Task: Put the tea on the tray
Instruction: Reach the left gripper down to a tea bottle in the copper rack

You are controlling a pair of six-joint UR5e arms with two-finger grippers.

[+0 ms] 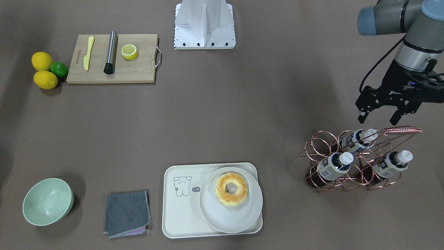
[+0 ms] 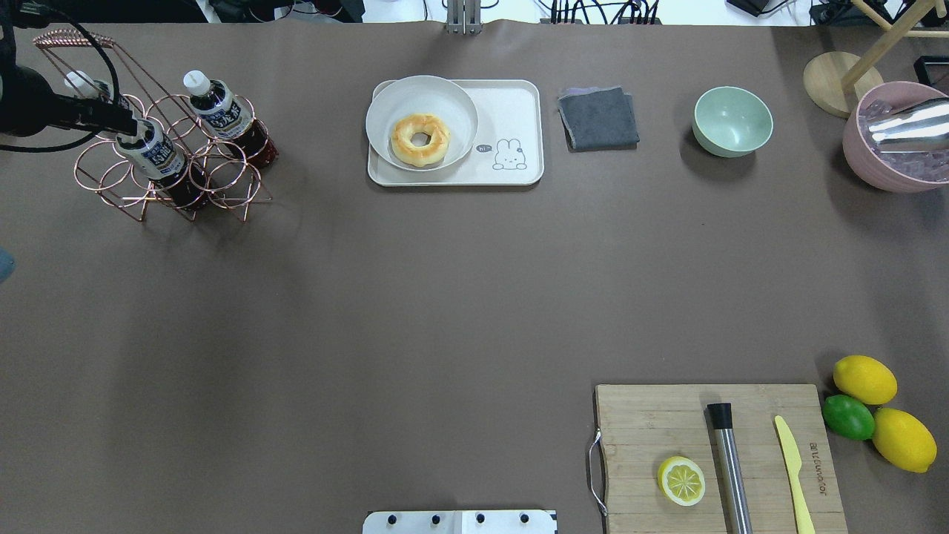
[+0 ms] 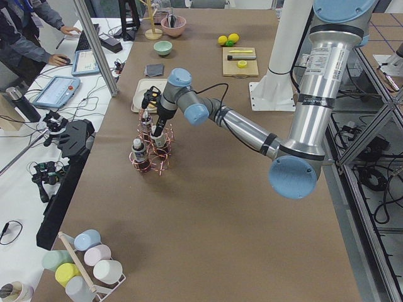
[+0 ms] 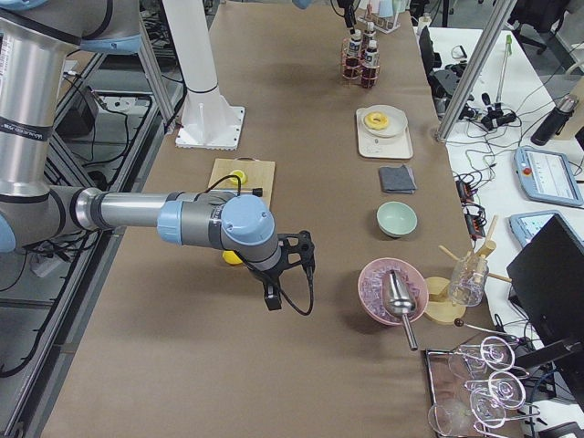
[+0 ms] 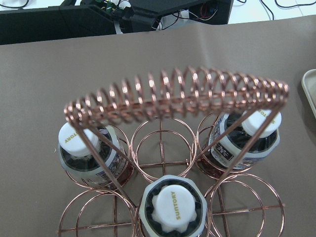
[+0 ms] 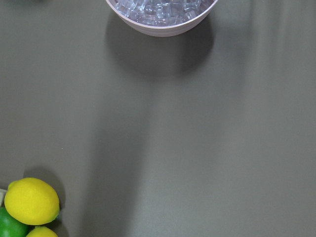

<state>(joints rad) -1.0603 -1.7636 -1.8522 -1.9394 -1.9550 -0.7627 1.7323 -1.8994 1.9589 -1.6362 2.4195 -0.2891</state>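
Note:
Three alike tea bottles stand in a copper wire rack (image 1: 347, 173): one at the back (image 1: 357, 139), one at the front (image 1: 334, 166) and one on the outer side (image 1: 392, 163). They also show from above in the left wrist view (image 5: 172, 207), under the rack's coiled handle (image 5: 177, 98). My left gripper (image 1: 378, 119) is open and empty, and hovers just above and behind the back bottle. The cream tray (image 1: 180, 208) with the bear drawing lies well apart from the rack; it also shows in the overhead view (image 2: 519, 104). My right gripper (image 4: 290, 260) hangs over bare table; it is open.
A white plate (image 1: 211, 215) with a donut (image 1: 231, 189) fills half the tray. A grey cloth (image 1: 127, 213) and a green bowl (image 1: 48, 201) lie beside it. A cutting board (image 1: 138, 69), lemons (image 1: 42, 61) and a pink ice bowl (image 2: 882, 167) lie farther off.

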